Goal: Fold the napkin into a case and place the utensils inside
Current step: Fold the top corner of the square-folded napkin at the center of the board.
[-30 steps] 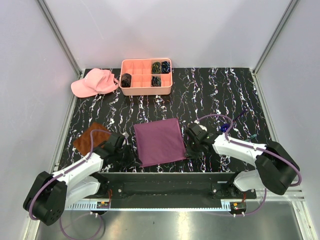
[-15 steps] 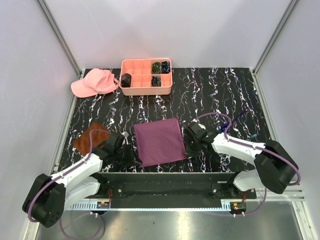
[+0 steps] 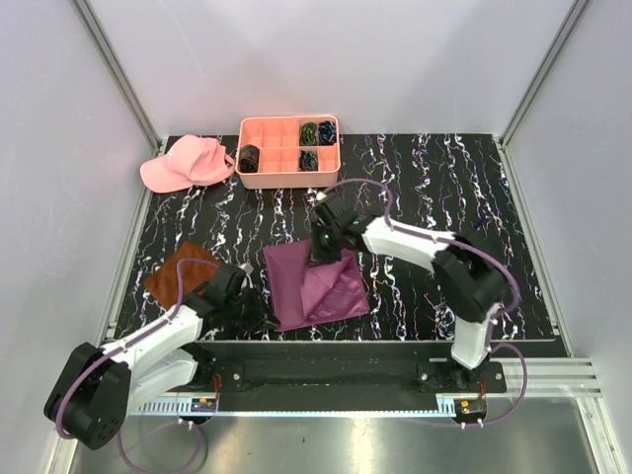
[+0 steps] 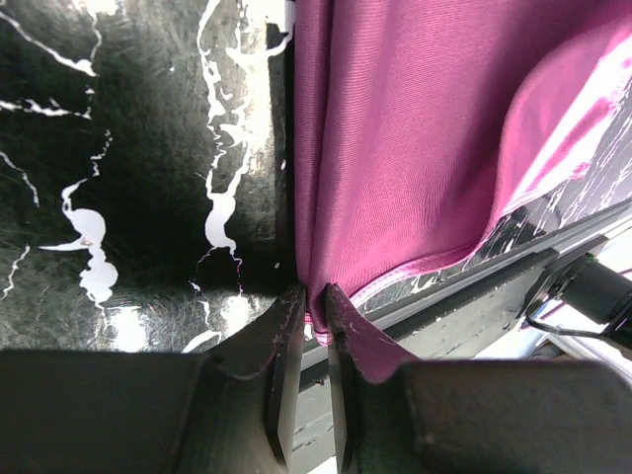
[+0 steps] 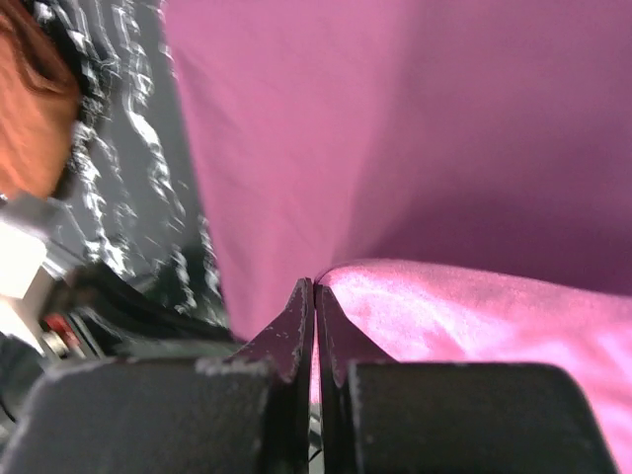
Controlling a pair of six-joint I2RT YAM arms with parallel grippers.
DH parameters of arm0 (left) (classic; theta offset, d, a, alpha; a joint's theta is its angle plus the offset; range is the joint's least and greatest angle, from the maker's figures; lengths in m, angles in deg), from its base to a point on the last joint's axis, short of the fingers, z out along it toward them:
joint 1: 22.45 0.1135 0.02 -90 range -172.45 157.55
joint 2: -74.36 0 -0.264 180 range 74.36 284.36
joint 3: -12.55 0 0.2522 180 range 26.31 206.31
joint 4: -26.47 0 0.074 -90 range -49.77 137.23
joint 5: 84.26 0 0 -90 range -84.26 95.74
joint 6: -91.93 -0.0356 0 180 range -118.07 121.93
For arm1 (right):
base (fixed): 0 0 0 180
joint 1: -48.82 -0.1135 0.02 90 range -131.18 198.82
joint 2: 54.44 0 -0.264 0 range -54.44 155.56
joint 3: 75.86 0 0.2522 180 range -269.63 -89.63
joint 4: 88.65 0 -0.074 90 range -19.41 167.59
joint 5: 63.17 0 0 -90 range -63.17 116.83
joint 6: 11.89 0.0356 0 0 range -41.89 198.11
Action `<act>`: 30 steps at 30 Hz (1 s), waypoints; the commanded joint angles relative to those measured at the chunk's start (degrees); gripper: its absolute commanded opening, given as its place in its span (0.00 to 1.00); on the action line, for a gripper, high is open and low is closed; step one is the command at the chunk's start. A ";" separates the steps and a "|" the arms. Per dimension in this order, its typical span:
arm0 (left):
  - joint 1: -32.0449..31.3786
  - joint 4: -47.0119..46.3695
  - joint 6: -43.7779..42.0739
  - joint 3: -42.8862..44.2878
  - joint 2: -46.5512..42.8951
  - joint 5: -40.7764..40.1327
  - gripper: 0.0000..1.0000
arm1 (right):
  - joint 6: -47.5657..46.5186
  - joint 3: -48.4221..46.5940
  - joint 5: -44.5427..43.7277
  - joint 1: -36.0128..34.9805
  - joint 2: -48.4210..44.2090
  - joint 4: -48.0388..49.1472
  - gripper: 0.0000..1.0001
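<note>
Top view: the napkin [image 3: 331,291] is laid at the near edge of the table [image 3: 444,197], one side lifted by the right gripper [image 3: 323,249]. Folding is judged begun; utensils are not seen. Left wrist: the left gripper [image 4: 314,306] is pinched narrowly on a napkin corner. Right wrist: the jaws are clamped on a raised fold.

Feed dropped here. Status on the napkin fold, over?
Right fingers shut on napkin, edge raised. Left fingers pinch its near corner. Nothing lying on it.

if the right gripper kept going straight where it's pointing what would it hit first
Most likely the napkin itself: the right gripper is shut on a lifted fold, and more magenta cloth fills the view ahead. How far off is unclear.
</note>
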 commanded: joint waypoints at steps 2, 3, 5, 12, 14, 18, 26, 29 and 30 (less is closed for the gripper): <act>-0.21 -1.56 0.62 -1.80 -0.95 -2.30 0.20 | -2.67 -11.84 6.11 -1.04 9.77 2.89 0.00; -0.29 -1.56 0.62 -1.80 -0.77 -2.30 0.20 | -2.67 -14.64 6.55 -1.04 10.92 2.89 0.00; -0.21 -1.56 0.62 -1.71 -0.60 -2.30 0.20 | -3.20 -16.86 7.51 -1.04 13.73 2.88 0.00; -0.21 -1.74 0.53 -2.50 -0.51 -2.30 0.18 | -3.20 -22.75 9.98 -1.04 19.28 3.24 0.00; -0.21 -1.74 0.62 -2.76 -0.95 -2.30 0.18 | -3.29 -23.54 10.33 -0.95 20.42 3.33 0.00; -0.21 -1.83 0.70 -2.85 -0.95 -2.30 0.18 | -3.29 -25.56 10.07 -1.04 21.83 3.41 0.00; -0.21 -1.83 0.88 -3.03 -1.48 -2.21 0.18 | -2.85 -28.20 10.33 -0.95 24.64 3.41 0.00; -0.21 -1.91 0.97 -3.11 -1.56 -2.03 0.18 | -2.68 -29.17 10.42 -0.86 25.35 3.33 0.00; -0.21 -1.83 0.97 -3.11 -1.56 -2.12 0.18 | -2.76 -29.43 10.59 -0.78 25.52 3.33 0.00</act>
